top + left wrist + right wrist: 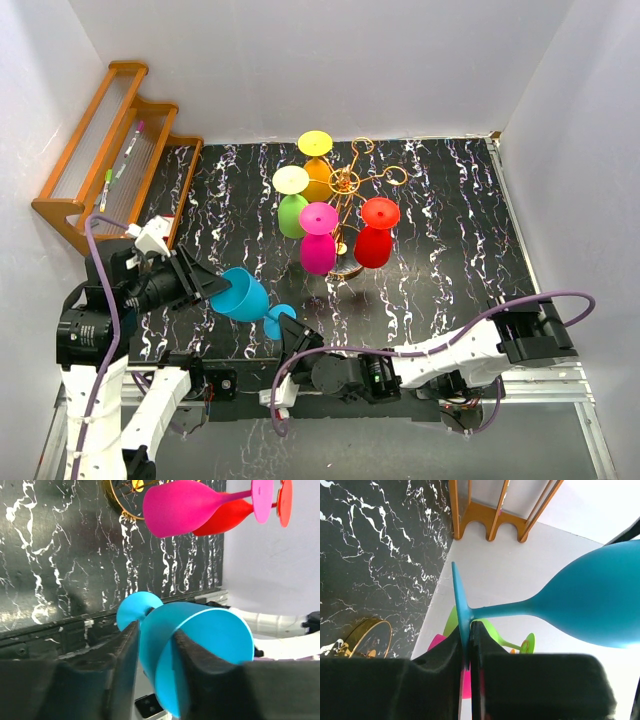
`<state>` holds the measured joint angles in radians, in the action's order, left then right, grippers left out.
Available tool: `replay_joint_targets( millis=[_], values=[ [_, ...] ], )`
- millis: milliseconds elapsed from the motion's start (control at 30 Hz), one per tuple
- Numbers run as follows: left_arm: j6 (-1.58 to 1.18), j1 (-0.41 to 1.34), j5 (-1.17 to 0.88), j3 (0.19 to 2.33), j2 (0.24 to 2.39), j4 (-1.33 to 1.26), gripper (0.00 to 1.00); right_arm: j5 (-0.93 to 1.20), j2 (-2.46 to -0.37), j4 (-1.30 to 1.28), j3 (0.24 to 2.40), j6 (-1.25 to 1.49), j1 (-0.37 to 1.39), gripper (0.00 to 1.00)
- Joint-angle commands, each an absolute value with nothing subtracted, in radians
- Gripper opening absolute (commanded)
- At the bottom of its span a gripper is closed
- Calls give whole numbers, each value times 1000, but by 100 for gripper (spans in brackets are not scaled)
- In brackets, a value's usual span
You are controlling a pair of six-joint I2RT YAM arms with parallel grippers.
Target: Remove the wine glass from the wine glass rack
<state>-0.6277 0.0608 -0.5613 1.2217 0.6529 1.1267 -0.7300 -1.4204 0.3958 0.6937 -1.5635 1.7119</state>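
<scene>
A blue wine glass [240, 295] lies on its side in the air between my two arms, off the gold wine glass rack [347, 180]. My left gripper [215, 285] is closing on the bowl's rim. In the left wrist view, one finger of the left gripper [155, 645] is inside the blue wine glass [200, 630] and one is outside. My right gripper [290, 335] is shut on the glass's round foot. In the right wrist view, the thin foot edge of the blue wine glass [600, 605] is pinched in the right gripper [470, 630].
Several glasses hang upside down on the rack: orange [316, 170], green [292, 215], pink [319, 250] and red [375, 245]. A stepped wooden shelf [110, 150] stands at the back left. White walls close in the marbled black table [450, 230].
</scene>
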Motion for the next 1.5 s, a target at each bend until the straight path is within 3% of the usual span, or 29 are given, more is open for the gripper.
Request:
replay_joint_targets(
  millis=[0, 67, 200, 233, 300, 333, 633, 900, 1267, 1467],
  values=[
    [-604, 60, -573, 1207, 660, 1117, 17, -752, -1428, 512, 697, -1618, 1867, 9],
    [-601, 61, -556, 1209, 662, 1123, 0, -758, -1426, 512, 699, -1607, 1867, 11],
    [-591, 60, -478, 1245, 679, 1138, 0, -804, -1436, 499, 713, -1547, 1869, 29],
    [-587, 60, -447, 1257, 686, 1141, 0, -823, -1440, 491, 715, -1524, 1870, 36],
    [-582, 60, -395, 1282, 703, 1140, 0, -846, -1442, 449, 717, -1467, 1870, 65],
    [-581, 60, -369, 1291, 710, 1131, 0, -852, -1439, 419, 719, -1432, 1870, 70],
    [-523, 60, -1, 1347, 842, 1064, 0, -882, -1436, 85, 793, -1122, 1874, 71],
    [-470, 61, 337, 1248, 1016, 839, 0, -921, -1463, -230, 1011, -722, 1875, 70],
    [-357, 60, 524, 1142, 1209, 411, 0, -898, -1411, -402, 1126, -489, 1875, 69],
    [-310, 59, 578, 1172, 1341, 338, 0, -902, -1368, -452, 1143, -411, 1875, 68]
  ],
)
